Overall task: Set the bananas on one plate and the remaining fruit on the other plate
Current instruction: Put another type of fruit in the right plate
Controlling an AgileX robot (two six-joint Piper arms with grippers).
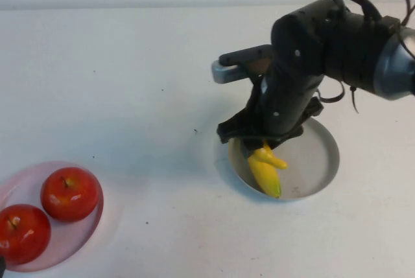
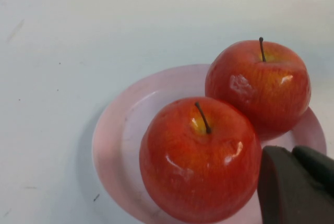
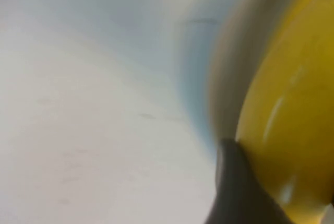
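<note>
Two red apples [image 1: 71, 192] [image 1: 23, 232] sit side by side on the pale pink plate [image 1: 26, 177] at the near left. They also show in the left wrist view [image 2: 201, 161] [image 2: 258, 85] on that plate [image 2: 125, 130]. My left gripper [image 2: 295, 182] hangs just beside the nearer apple, apart from it. One yellow banana lies at the near-left edge of the grey-blue plate [image 1: 314, 155]. My right gripper [image 1: 259, 142] is low over it and shut on another banana [image 3: 292, 104], which presses against a dark finger [image 3: 235, 192].
The white table [image 1: 142, 83] spreads between the two plates. The right arm's bulky body [image 1: 311, 57] rises over the far side of the grey-blue plate and hides part of it.
</note>
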